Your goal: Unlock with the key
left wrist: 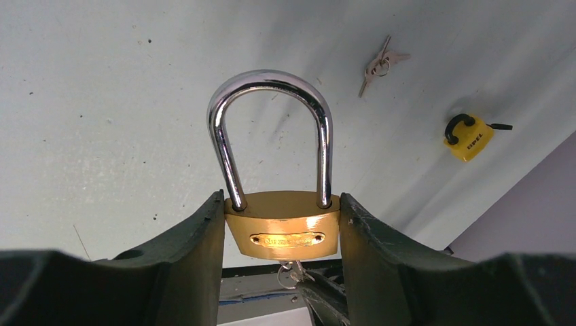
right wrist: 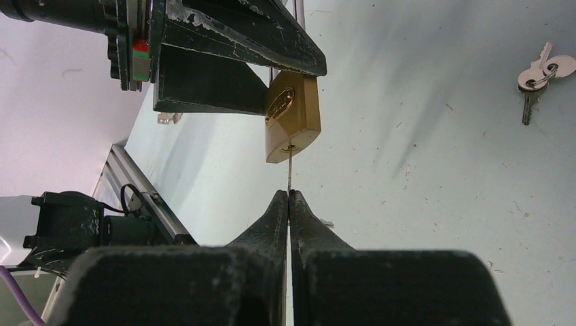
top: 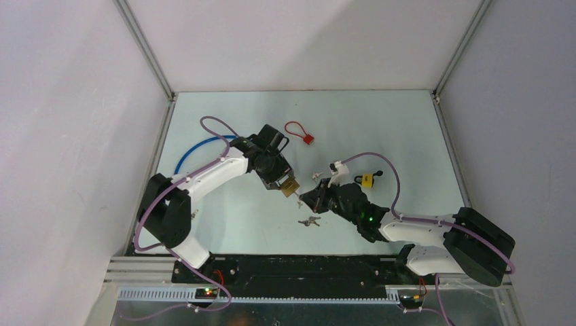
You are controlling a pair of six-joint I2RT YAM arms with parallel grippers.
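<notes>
My left gripper (top: 289, 188) is shut on a brass padlock (left wrist: 282, 225) with a silver shackle (left wrist: 270, 129), held above the table; the padlock also shows in the right wrist view (right wrist: 292, 117). My right gripper (right wrist: 289, 194) is shut on a thin silver key (right wrist: 289, 170), seen edge-on. The key's tip sits in the keyhole on the padlock's underside. In the top view the right gripper (top: 305, 199) is just right of and below the padlock (top: 290, 187). The key head with its ring shows under the padlock in the left wrist view (left wrist: 293, 273). The shackle looks closed.
A spare bunch of keys (top: 310, 221) lies on the table near the right gripper. A yellow padlock (top: 367, 180) lies to the right, and a red cable lock (top: 297, 132) at the back. A blue cable (top: 197, 149) curves behind the left arm.
</notes>
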